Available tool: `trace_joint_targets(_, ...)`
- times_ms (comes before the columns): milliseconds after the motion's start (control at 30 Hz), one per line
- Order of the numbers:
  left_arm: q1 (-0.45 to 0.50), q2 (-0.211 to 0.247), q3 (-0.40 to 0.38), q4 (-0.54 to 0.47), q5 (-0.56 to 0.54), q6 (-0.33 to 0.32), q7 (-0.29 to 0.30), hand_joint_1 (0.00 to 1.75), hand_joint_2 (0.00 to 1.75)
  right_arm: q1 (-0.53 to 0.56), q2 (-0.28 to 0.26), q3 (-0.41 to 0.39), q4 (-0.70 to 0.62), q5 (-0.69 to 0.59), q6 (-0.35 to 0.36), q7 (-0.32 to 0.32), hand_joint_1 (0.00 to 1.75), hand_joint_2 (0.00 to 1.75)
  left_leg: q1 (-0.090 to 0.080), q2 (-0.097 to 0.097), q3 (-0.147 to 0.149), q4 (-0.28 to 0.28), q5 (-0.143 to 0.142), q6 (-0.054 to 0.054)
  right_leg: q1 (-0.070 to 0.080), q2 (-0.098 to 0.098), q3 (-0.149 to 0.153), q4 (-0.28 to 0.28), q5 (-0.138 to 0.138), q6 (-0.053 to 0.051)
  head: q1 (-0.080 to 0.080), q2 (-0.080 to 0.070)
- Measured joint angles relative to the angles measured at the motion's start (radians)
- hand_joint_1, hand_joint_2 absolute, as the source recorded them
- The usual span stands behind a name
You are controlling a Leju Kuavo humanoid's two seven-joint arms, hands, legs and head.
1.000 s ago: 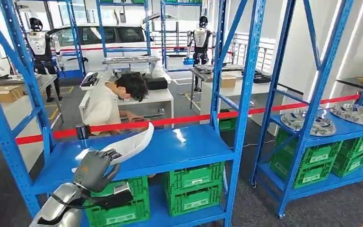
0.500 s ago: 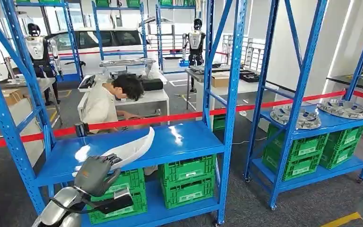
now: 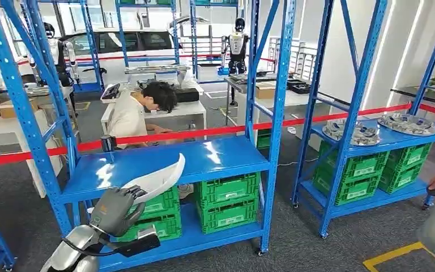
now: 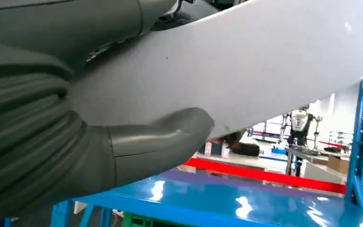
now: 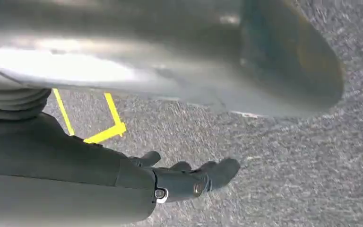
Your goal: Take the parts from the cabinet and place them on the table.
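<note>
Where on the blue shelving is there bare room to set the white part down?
The near rack's blue shelf is bare from its middle to the right upright; a dark cylinder borders its far left corner. The right rack's shelf is crowded with round metal parts. The left hand holds the white part.

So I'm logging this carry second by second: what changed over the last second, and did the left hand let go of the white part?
The whole head view has shifted, so the camera moved, not the racks: the blue shelf sits further off and a yellow floor marking has come into sight. The left hand still holds the white curved part, lifted off the shelf as before. The right hand hangs open over grey carpet.
</note>
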Motion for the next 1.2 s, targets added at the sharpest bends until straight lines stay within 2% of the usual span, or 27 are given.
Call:
trace_joint_targets(67, 0.001, -0.008, -0.001, 0.003, -0.002, 0.002, 0.003, 1.75, 1.75, 0.002, 0.002, 0.000, 0.000, -0.001, 0.000, 0.001, 0.00, 0.00, 0.000, -0.001, -0.028, 0.001, 0.025, 0.013, 0.000, 0.002, -0.034, 0.105, -0.128, 0.006, 0.001, 0.000)
trace_joint_targets(133, 0.001, -0.011, -0.001, 0.007, -0.006, 0.002, 0.005, 1.75, 1.75, 0.000, 0.002, 0.000, 0.000, -0.001, -0.001, 0.000, 0.00, 0.00, -0.002, -0.001, -0.057, 0.003, 0.047, 0.015, 0.001, 0.002, -0.063, 0.255, -0.212, 0.010, 0.001, 0.000)
trace_joint_targets(167, 0.002, -0.013, -0.002, 0.010, -0.007, 0.002, 0.006, 1.75, 1.75, -0.001, 0.002, 0.000, 0.000, -0.001, -0.002, 0.000, 0.00, 0.00, -0.003, 0.000, -0.071, 0.006, 0.056, 0.014, 0.001, 0.002, -0.063, 0.299, -0.210, 0.009, 0.001, 0.000)
trace_joint_targets(200, 0.004, -0.013, -0.002, 0.011, -0.008, 0.002, 0.006, 1.75, 1.75, 0.000, 0.001, 0.000, 0.000, -0.001, -0.002, -0.001, 0.00, 0.00, -0.003, 0.000, -0.088, 0.009, 0.066, 0.012, 0.001, 0.002, -0.044, 0.301, -0.181, 0.008, 0.002, 0.000)
trace_joint_targets(267, 0.006, -0.013, -0.002, 0.012, -0.008, 0.002, 0.007, 1.75, 1.75, 0.000, 0.001, -0.001, 0.000, -0.001, -0.002, -0.004, 0.00, 0.00, -0.002, 0.000, -0.118, 0.019, 0.082, 0.007, 0.001, 0.002, 0.044, 0.201, -0.121, 0.005, 0.002, 0.000)
trace_joint_targets(300, 0.006, -0.013, -0.002, 0.012, -0.008, 0.002, 0.007, 1.75, 1.75, -0.001, 0.001, -0.001, 0.000, -0.001, -0.002, -0.005, 0.00, 0.00, -0.001, 0.000, -0.131, 0.025, 0.089, 0.003, 0.001, 0.002, 0.106, 0.121, -0.115, 0.003, 0.002, 0.000)
trace_joint_targets(333, 0.005, -0.013, -0.002, 0.011, -0.008, 0.002, 0.007, 1.75, 1.75, -0.004, 0.001, -0.001, 0.000, -0.001, -0.002, -0.007, 0.00, 0.00, -0.004, -0.001, -0.141, 0.029, 0.095, -0.002, 0.002, 0.003, 0.153, 0.046, -0.154, 0.000, 0.002, 0.000)
trace_joint_targets(367, 0.005, -0.011, -0.002, 0.010, -0.008, 0.002, 0.010, 1.75, 1.75, -0.004, 0.001, -0.001, 0.000, -0.001, -0.002, -0.012, 0.00, 0.00, -0.006, 0.000, -0.146, 0.031, 0.104, -0.010, 0.008, 0.007, 0.174, 0.003, -0.169, -0.010, 0.001, 0.000)
trace_joint_targets(467, 0.007, -0.011, -0.002, 0.011, -0.008, 0.002, 0.008, 1.75, 1.75, -0.001, 0.001, -0.001, 0.000, -0.002, 0.000, -0.013, 0.00, 0.00, -0.004, -0.001, -0.147, 0.022, 0.130, -0.028, 0.009, 0.006, 0.160, 0.003, -0.150, -0.028, -0.001, 0.000)
trace_joint_targets(500, 0.008, -0.006, -0.002, 0.013, -0.008, 0.002, 0.007, 1.75, 1.75, -0.002, 0.002, -0.001, 0.000, -0.001, 0.001, -0.014, 0.00, 0.00, -0.001, -0.002, -0.153, 0.028, 0.118, -0.033, 0.003, 0.001, 0.156, -0.002, -0.137, -0.036, -0.001, 0.000)
trace_joint_targets(533, 0.008, -0.004, -0.002, 0.013, -0.008, 0.002, 0.007, 1.75, 1.75, -0.003, 0.002, -0.001, 0.000, -0.002, 0.003, -0.013, 0.00, 0.00, -0.001, -0.004, -0.166, 0.051, 0.079, -0.039, 0.004, 0.001, 0.148, -0.003, -0.128, -0.039, -0.002, 0.000)
trace_joint_targets(567, 0.008, -0.003, -0.002, 0.014, -0.008, 0.002, 0.007, 1.75, 1.75, -0.003, 0.002, -0.001, 0.000, -0.002, 0.004, -0.013, 0.00, 0.00, 0.001, -0.004, -0.184, 0.113, 0.015, -0.043, 0.004, 0.000, 0.136, -0.002, -0.118, -0.048, -0.002, 0.000)
trace_joint_targets(633, 0.010, -0.003, -0.002, 0.015, -0.008, 0.002, 0.006, 1.75, 1.75, -0.003, 0.002, -0.001, 0.000, -0.003, 0.008, -0.011, 0.00, 0.00, 0.004, -0.004, -0.213, 0.249, -0.076, -0.049, 0.006, 0.000, 0.112, -0.001, -0.098, -0.050, -0.002, 0.000)
trace_joint_targets(667, 0.012, -0.003, -0.002, 0.015, -0.008, 0.000, 0.006, 1.75, 1.75, -0.003, 0.002, -0.001, 0.000, -0.006, 0.009, -0.010, 0.00, 0.00, 0.004, -0.004, -0.219, 0.306, -0.092, -0.051, 0.007, 0.000, 0.097, 0.000, -0.087, -0.051, -0.002, 0.000)
trace_joint_targets(700, 0.013, -0.003, -0.002, 0.016, -0.008, -0.002, 0.006, 1.75, 1.75, -0.003, 0.002, -0.002, 0.000, -0.008, 0.009, -0.010, 0.00, 0.00, 0.004, -0.004, -0.211, 0.329, -0.076, -0.052, 0.007, 0.000, 0.079, 0.001, -0.074, -0.050, -0.003, 0.000)
trace_joint_targets(733, 0.012, -0.005, -0.002, 0.016, -0.010, -0.007, 0.006, 1.75, 1.75, -0.003, 0.002, -0.003, 0.000, -0.010, 0.009, -0.008, 0.00, 0.00, 0.004, -0.004, -0.186, 0.311, -0.040, -0.049, 0.008, 0.001, 0.061, 0.002, -0.062, -0.048, -0.003, 0.000)
trace_joint_targets(767, 0.011, -0.009, -0.002, 0.015, -0.011, -0.010, 0.007, 1.75, 1.75, -0.003, 0.002, -0.006, 0.000, -0.012, 0.009, -0.008, 0.00, 0.00, 0.004, -0.004, -0.141, 0.257, -0.002, -0.044, 0.008, 0.001, 0.043, 0.003, -0.049, -0.046, -0.004, 0.000)
trace_joint_targets(800, 0.009, -0.013, -0.002, 0.013, -0.016, -0.011, 0.009, 1.75, 1.75, -0.003, 0.002, -0.007, 0.000, -0.013, 0.009, -0.008, 0.00, 0.00, 0.004, -0.006, -0.083, 0.184, 0.013, -0.037, 0.009, 0.001, 0.031, 0.005, -0.038, -0.043, -0.003, 0.000)
trace_joint_targets(867, -0.002, -0.020, -0.002, 0.005, -0.016, -0.012, 0.012, 1.75, 1.75, -0.003, 0.003, -0.008, 0.000, -0.015, 0.009, -0.008, 0.00, 0.00, -0.005, -0.007, 0.040, 0.007, -0.044, -0.026, 0.012, 0.000, 0.016, 0.006, -0.021, -0.032, -0.003, 0.000)
trace_joint_targets(967, -0.007, -0.024, -0.002, 0.005, -0.016, -0.013, 0.013, 1.75, 1.75, -0.002, 0.005, -0.014, 0.000, -0.017, 0.010, -0.011, 0.00, 0.00, -0.017, -0.006, 0.021, -0.005, -0.027, -0.012, 0.002, -0.002, 0.015, -0.013, 0.017, -0.014, -0.003, 0.000)
trace_joint_targets(1000, -0.006, -0.024, -0.002, 0.007, -0.016, -0.015, 0.013, 1.75, 1.75, 0.002, 0.005, -0.018, 0.000, -0.018, 0.010, -0.013, 0.00, 0.00, -0.008, -0.003, 0.016, -0.015, -0.012, -0.002, 0.005, 0.002, 0.008, -0.018, 0.023, -0.007, -0.004, 0.000)
trace_joint_targets(1033, -0.007, -0.027, -0.002, 0.006, -0.016, -0.017, 0.013, 1.75, 1.75, 0.002, 0.005, -0.021, 0.000, -0.019, 0.010, -0.013, 0.00, 0.00, -0.005, 0.002, 0.012, -0.017, 0.003, 0.004, 0.002, 0.004, -0.001, -0.001, -0.015, -0.002, -0.003, 0.000)
trace_joint_targets(1067, -0.007, -0.028, -0.002, 0.006, -0.016, -0.018, 0.013, 1.75, 1.75, 0.004, 0.007, -0.023, 0.000, -0.021, 0.010, -0.013, 0.00, 0.00, -0.004, 0.002, -0.003, -0.017, 0.014, 0.013, 0.003, 0.004, -0.015, 0.044, -0.077, 0.001, -0.001, 0.000)
trace_joint_targets(1100, -0.007, -0.030, -0.002, 0.006, -0.016, -0.018, 0.014, 1.75, 1.75, 0.004, 0.008, -0.024, 0.000, -0.021, 0.010, -0.014, 0.00, 0.00, -0.003, 0.003, -0.021, -0.014, 0.028, 0.016, 0.000, 0.004, -0.036, 0.125, -0.149, 0.004, -0.002, 0.000)
trace_joint_targets(1133, -0.006, -0.030, -0.002, 0.006, -0.016, -0.018, 0.013, 1.75, 1.75, 0.003, 0.008, -0.024, 0.000, -0.021, 0.010, -0.014, 0.00, 0.00, -0.004, 0.004, -0.036, -0.012, 0.040, 0.018, -0.001, 0.004, -0.052, 0.201, -0.194, 0.007, -0.001, 0.000)
trace_joint_targets(1167, -0.006, -0.031, -0.002, 0.006, -0.016, -0.018, 0.013, 1.75, 1.75, 0.002, 0.008, -0.024, 0.000, -0.021, 0.010, -0.014, 0.00, 0.00, -0.004, 0.004, -0.052, -0.008, 0.050, 0.017, -0.001, 0.004, -0.063, 0.267, -0.217, 0.010, -0.002, 0.000)
trace_joint_targets(1200, -0.004, -0.032, -0.002, 0.006, -0.017, -0.018, 0.013, 1.75, 1.75, 0.002, 0.008, -0.024, 0.000, -0.021, 0.010, -0.014, 0.00, 0.00, -0.003, 0.005, -0.069, -0.004, 0.060, 0.015, -0.002, 0.004, -0.062, 0.307, -0.210, 0.013, -0.001, 0.000)
